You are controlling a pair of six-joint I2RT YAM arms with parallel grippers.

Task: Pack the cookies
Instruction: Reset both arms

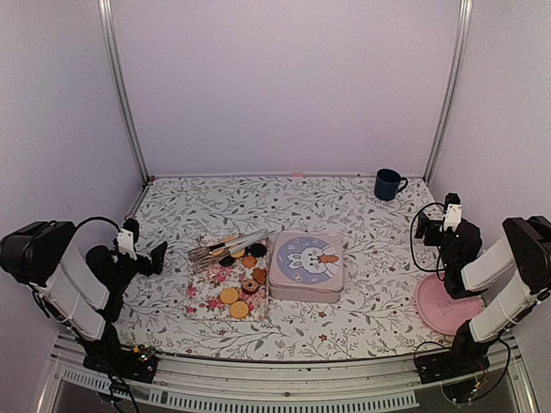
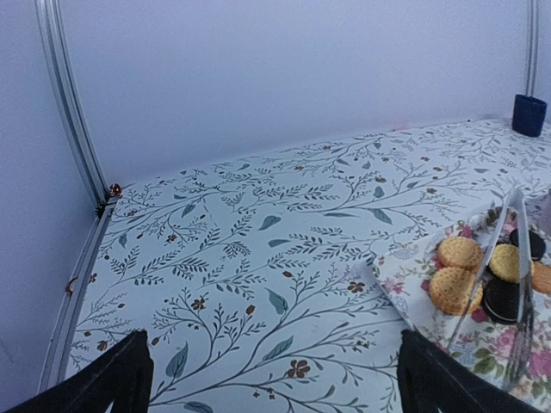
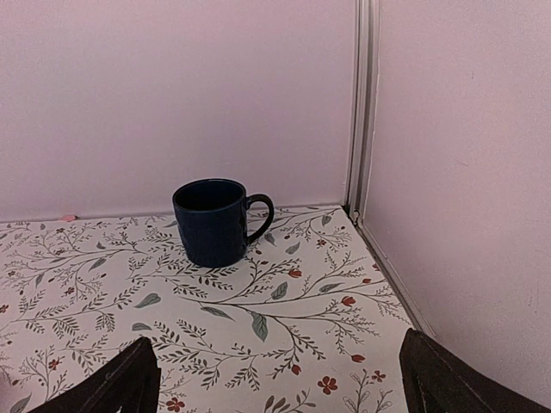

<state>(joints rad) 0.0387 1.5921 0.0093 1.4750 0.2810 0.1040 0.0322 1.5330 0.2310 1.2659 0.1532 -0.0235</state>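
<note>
The cookies (image 1: 238, 291) lie on a floral tray (image 1: 203, 303) just beside the bunny tin (image 1: 306, 267), whose lid looks shut. Tongs (image 1: 225, 245) rest across them. The left gripper (image 2: 271, 361) and right gripper (image 3: 275, 370) gape wide, holding nothing.

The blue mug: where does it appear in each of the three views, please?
Top external: blue mug right of centre, in the upper half.
Left wrist: mug in the top right corner.
Right wrist: mug near the centre.
Shared landmark: leaf-patterned table cover.
</note>
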